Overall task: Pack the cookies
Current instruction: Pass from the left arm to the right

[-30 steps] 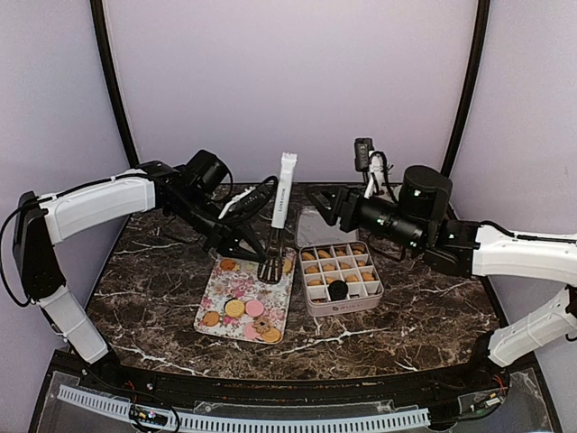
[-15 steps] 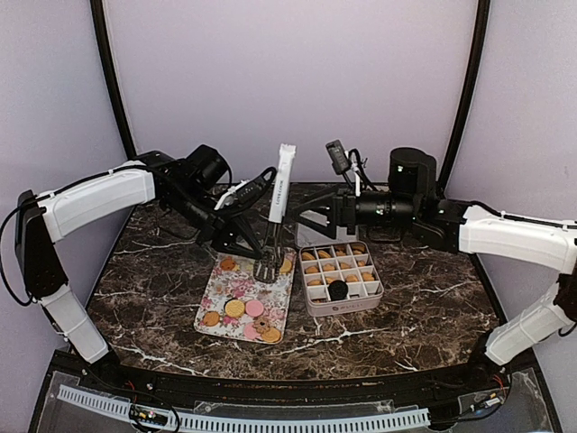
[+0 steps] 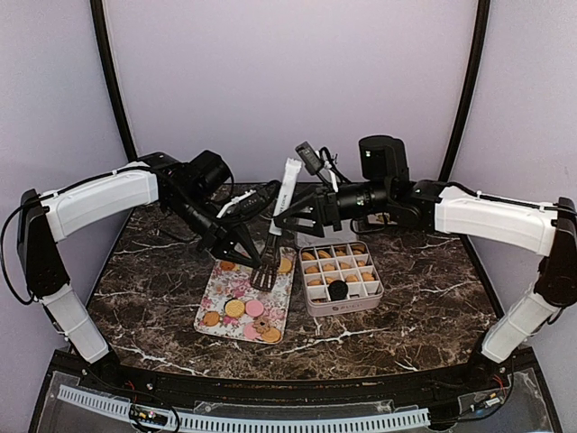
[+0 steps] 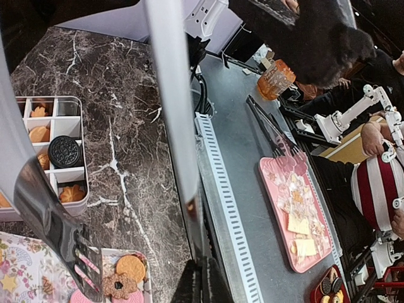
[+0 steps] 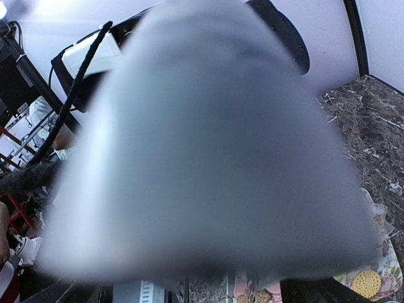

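Several cookies [image 3: 234,308] lie on a floral tray [image 3: 219,287] at mid-table. More cookies sit in a white divided box [image 3: 371,296] to its right, with a dark one [image 3: 338,290] in a front cell. My left gripper [image 3: 236,239] is shut on the metal tongs [image 3: 270,257], whose slotted head hangs over the tray's far end. In the left wrist view the fingers [image 4: 203,284] clamp the tongs [image 4: 172,107] near the tray's cookies [image 4: 129,268] and the box [image 4: 76,189]. My right gripper [image 3: 290,216] stands open at the white tongs handle [image 3: 288,176], which blurs out the right wrist view [image 5: 208,158].
The dark marble table [image 3: 424,298] has a slotted rail [image 3: 270,420] along its near edge. Black frame posts [image 3: 113,81] rise at both back corners. A tan cookie [image 5: 365,283] shows at the bottom right of the right wrist view.
My right arm has swung left from behind the box to the tongs' handle, and its jaws have opened. The left arm has tilted the tongs slightly, handle leaning right.
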{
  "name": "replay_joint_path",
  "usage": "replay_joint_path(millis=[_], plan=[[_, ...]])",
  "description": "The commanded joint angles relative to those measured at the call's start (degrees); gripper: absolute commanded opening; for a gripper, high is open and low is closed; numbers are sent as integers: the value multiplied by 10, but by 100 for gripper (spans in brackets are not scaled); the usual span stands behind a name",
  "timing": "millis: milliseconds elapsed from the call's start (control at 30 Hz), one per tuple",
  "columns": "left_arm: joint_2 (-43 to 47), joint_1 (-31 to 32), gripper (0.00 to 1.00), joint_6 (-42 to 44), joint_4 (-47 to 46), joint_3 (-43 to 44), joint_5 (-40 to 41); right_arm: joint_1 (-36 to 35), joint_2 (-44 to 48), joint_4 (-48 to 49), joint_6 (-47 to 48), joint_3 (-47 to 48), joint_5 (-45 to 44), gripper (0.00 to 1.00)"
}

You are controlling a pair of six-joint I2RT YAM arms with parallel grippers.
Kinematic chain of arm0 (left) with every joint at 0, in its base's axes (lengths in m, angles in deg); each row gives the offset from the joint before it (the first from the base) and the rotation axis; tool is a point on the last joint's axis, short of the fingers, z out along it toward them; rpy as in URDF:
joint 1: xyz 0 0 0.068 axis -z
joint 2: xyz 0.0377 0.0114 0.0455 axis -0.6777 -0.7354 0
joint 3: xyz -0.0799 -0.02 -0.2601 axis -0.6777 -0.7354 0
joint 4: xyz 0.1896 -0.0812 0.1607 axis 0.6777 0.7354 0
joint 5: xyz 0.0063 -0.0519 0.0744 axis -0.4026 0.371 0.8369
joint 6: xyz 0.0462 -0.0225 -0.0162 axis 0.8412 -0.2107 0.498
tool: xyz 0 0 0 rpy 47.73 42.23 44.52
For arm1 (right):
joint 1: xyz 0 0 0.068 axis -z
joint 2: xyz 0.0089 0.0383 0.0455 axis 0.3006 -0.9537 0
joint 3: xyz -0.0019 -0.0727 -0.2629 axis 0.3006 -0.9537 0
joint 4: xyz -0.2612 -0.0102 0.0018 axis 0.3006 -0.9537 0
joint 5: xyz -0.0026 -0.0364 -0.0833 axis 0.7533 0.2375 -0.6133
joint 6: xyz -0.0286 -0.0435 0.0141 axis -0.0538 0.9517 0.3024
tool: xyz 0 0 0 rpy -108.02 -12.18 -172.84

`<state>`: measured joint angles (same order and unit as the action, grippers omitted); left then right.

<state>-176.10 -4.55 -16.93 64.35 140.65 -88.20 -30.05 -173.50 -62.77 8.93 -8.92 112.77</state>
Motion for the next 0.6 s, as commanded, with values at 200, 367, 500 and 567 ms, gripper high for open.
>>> replay_joint_path(millis=[200, 367, 500, 567], plan=[[-4, 4, 0, 43, 38, 13, 28, 35, 7, -15, 6, 28, 45, 79], [-11, 12, 0, 54, 48, 13, 49, 34, -38, -96, 33, 76, 67, 70], [-16, 14, 0, 67, 62, 17, 62, 35, -42, -115, 43, 82, 78, 66], [-16, 14, 0, 72, 68, 19, 64, 34, -39, -116, 46, 79, 83, 65]])
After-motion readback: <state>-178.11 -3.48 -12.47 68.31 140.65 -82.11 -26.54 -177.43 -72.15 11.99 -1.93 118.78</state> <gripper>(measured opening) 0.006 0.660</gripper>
